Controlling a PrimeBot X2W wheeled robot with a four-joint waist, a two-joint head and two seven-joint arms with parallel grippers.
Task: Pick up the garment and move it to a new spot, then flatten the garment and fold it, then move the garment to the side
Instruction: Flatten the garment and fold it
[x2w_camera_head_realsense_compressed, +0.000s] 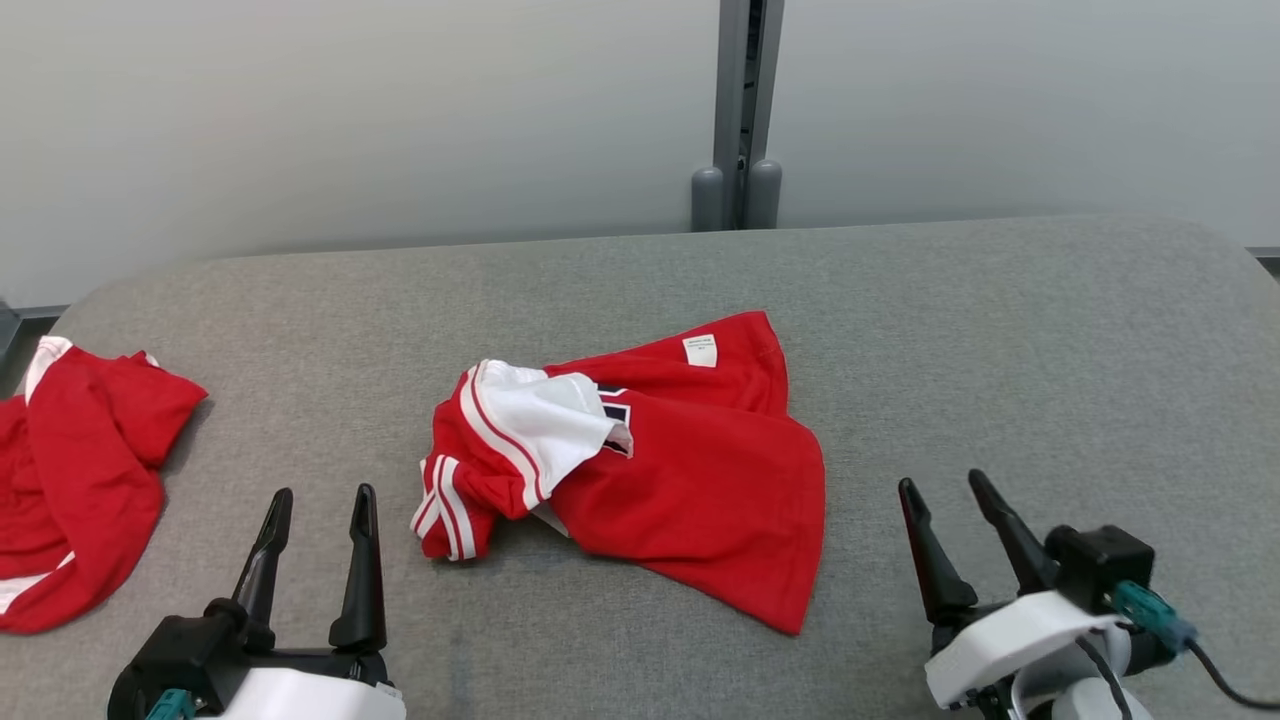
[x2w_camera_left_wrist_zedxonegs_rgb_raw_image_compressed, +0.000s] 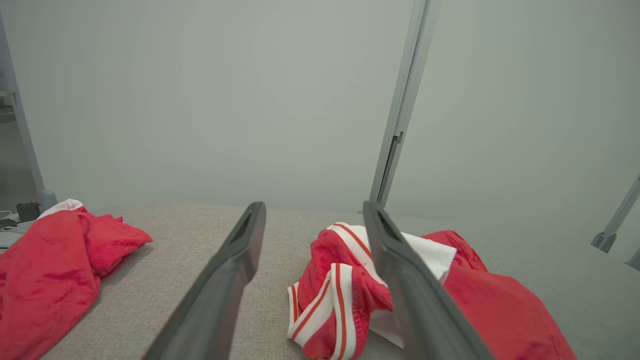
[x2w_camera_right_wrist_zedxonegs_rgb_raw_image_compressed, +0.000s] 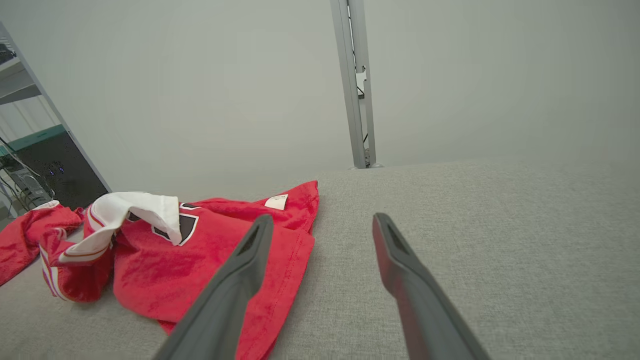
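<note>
**Status: early stage. No step is confirmed done.**

**Location.** The garment (x2w_camera_head_realsense_compressed: 690, 470) lies mid-counter (x2w_camera_head_realsense_compressed: 1000, 330), bunched and partly turned over itself. A white section w/ striped trim (x2w_camera_head_realsense_compressed: 535, 420) is flopped across the red body. A small label (x2w_camera_head_realsense_compressed: 701, 350) faces up near the far edge. The near hem runs out toward the robot's right.

**Tool state.**
- L tool (x2w_camera_head_realsense_compressed: 324, 490): fingers spread, nothing between them. It sits at the near edge, just left of the striped bundle and apart from it.
- R tool (x2w_camera_head_realsense_compressed: 942, 479): fingers spread, empty, over bare counter to the right of the hem and apart from it. In the R wrist view one finger (x2w_camera_right_wrist_zedxonegs_rgb_raw_image_compressed: 250, 255) overlaps the red cloth by line of sight only. The head view shows a gap, so do not read this as contact.

**Steps, judged from how things lie.**
1. Pick up and relocate: cannot tell whether done. No grasp is in hand, so treat as open.
2. Flatten: not done. Cloth is creased and doubled over.
3. Fold: not done.
4. Move to side: not done. Item is at centre.

**Note.** A second red garment (x2w_camera_head_realsense_compressed: 80, 470) lies crumpled at the far-left edge of the counter, well apart from the work item. Do not confuse the two. It takes up room on the left, so you will prob. find the right side freer for final placement.
</note>
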